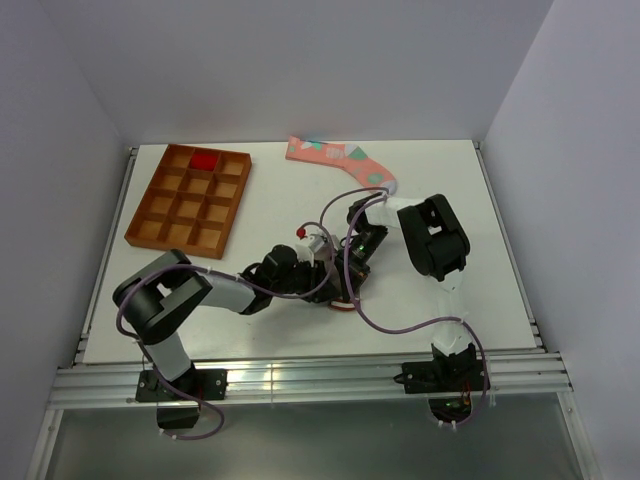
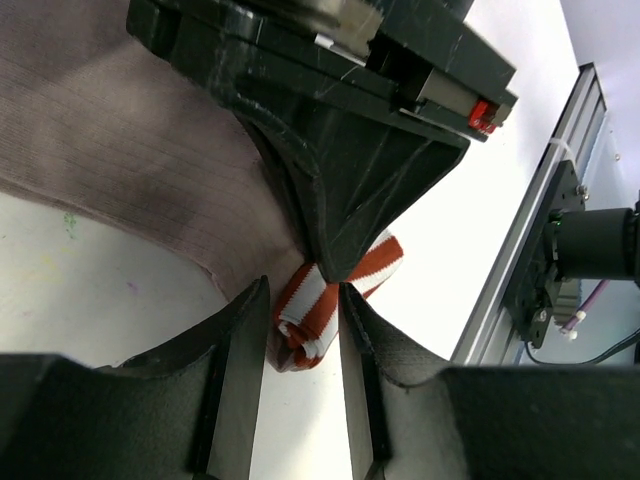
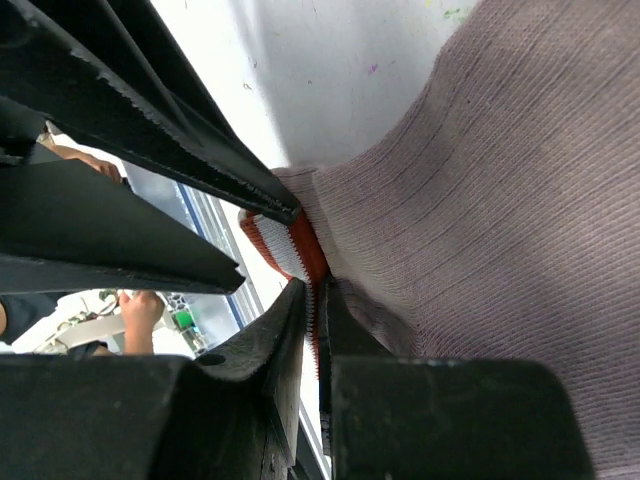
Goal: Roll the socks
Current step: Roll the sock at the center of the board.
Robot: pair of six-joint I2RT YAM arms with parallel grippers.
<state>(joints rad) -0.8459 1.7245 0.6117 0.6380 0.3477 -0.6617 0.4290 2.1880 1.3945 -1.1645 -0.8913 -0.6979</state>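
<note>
White tabletop (image 1: 500, 200), grey-brown sock (image 2: 120, 150) mid-roll: found right gripper (image 3: 313, 290) clamped on striped cuff (image 2: 305, 315), left gripper (image 2: 305, 288) parted astride it (hold doubtful); judged regrip needed before tucking cuff over.

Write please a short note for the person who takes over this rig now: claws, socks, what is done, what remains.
Left claw: jaws apart on either side of the striped cuff; a grip I cannot tell.
Right claw: shut on that cuff of the grey sock.
Red sock: in a far compartment of the tray, seemingly done.
Pink sock: flat, unrolled, at the far side.
To do: roll the grey sock, then the pink one.
</note>
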